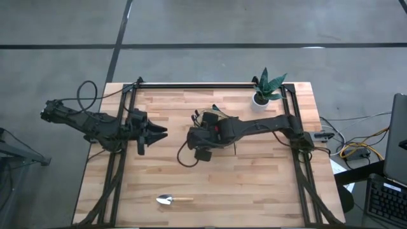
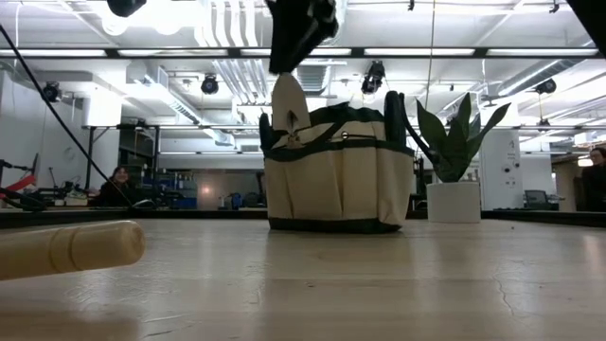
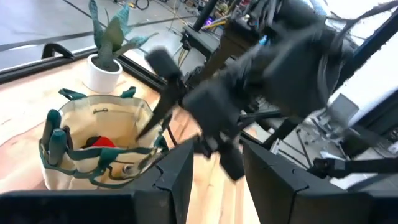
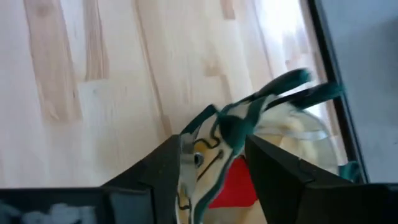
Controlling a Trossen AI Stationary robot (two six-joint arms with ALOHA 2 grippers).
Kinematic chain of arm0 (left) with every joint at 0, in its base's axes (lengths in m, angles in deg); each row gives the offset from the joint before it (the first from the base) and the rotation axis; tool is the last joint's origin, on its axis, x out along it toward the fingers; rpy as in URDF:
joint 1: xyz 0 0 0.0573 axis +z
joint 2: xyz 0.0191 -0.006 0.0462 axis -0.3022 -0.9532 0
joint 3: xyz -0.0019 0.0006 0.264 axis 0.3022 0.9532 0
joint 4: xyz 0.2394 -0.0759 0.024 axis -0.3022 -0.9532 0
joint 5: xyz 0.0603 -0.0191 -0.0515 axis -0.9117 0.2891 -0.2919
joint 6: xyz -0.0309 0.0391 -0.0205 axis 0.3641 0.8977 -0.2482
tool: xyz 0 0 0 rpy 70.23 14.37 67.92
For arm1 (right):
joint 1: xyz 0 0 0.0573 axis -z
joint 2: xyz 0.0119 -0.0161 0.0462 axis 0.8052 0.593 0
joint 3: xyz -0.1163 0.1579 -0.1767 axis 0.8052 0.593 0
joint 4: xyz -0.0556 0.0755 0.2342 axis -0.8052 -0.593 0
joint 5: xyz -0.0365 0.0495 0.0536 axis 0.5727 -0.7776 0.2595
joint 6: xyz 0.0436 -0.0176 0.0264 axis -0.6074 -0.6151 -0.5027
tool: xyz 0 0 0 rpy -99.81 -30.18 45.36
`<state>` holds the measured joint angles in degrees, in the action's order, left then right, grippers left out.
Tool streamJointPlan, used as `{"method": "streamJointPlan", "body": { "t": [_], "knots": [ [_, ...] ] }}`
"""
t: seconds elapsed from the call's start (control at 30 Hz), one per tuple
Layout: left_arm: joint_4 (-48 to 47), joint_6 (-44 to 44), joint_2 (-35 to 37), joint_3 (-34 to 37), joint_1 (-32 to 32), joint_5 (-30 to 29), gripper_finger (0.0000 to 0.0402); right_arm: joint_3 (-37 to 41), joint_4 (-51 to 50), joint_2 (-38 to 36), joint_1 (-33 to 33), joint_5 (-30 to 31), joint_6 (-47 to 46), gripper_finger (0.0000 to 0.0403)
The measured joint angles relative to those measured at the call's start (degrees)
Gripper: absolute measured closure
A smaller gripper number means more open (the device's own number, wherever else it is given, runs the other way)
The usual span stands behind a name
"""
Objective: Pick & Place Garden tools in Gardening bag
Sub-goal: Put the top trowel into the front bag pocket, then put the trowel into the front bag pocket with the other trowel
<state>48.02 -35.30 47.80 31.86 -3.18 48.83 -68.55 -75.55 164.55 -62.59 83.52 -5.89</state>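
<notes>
The tan gardening bag [image 2: 339, 180] with green trim stands on the table's middle, mostly hidden under my right arm in the high view. A red item [image 3: 99, 142] lies inside it, and a pale trowel blade [image 2: 287, 109] sticks up from its near-left side. My right gripper [image 4: 214, 165] hangs open just above the bag's mouth, with nothing between its fingers. One trowel [image 1: 173, 200] with a wooden handle [image 2: 66, 251] lies flat near the table's front edge. My left gripper [image 3: 217, 180] is open and hovers left of the bag [image 3: 99, 146], pointing toward it.
A green plant in a white pot [image 1: 266, 89] stands at the far right corner, behind and right of the bag. The bag's green loop handles [image 4: 273, 93] stand up at its rim. Bare wood [image 1: 254, 184] lies between the bag and the front edge.
</notes>
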Motion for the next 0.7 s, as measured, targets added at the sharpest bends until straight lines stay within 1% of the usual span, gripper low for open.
{"method": "streamJointPlan", "body": {
  "t": [0.13,0.27,0.33,0.47,0.53,0.6,0.7],
  "knots": [
    [-1.22,0.05,-0.19,0.00,0.00,2.83,0.0260,-2.14,-1.51,-1.05,0.02,-0.31,-1.18,0.0214],
    [-2.60,0.97,-1.66,0.00,0.00,8.21,0.0259,-4.04,-2.02,-2.52,-0.42,-0.92,-6.49,0.0207],
    [-2.69,1.01,-3.27,0.00,0.00,11.91,0.0260,-4.84,-1.65,-3.43,-0.85,-0.89,-9.06,0.0207],
    [-2.65,1.94,-8.34,0.00,-0.53,21.74,0.0259,-5.57,-1.10,-4.51,-2.01,-0.90,-14.95,0.0208],
    [-2.73,2.49,-11.51,0.00,-1.67,25.45,0.0260,-5.59,-0.86,-5.13,-2.73,-0.87,-17.02,0.0208],
    [-2.54,2.54,-14.57,0.00,-3.04,27.27,0.0260,-5.59,-0.54,-5.92,-3.63,-0.86,-18.24,0.0209],
    [-1.86,1.62,-19.19,0.00,-5.24,27.32,0.0260,-5.61,-0.54,-6.50,-5.33,-0.85,-19.33,0.0209]
  ]
}}
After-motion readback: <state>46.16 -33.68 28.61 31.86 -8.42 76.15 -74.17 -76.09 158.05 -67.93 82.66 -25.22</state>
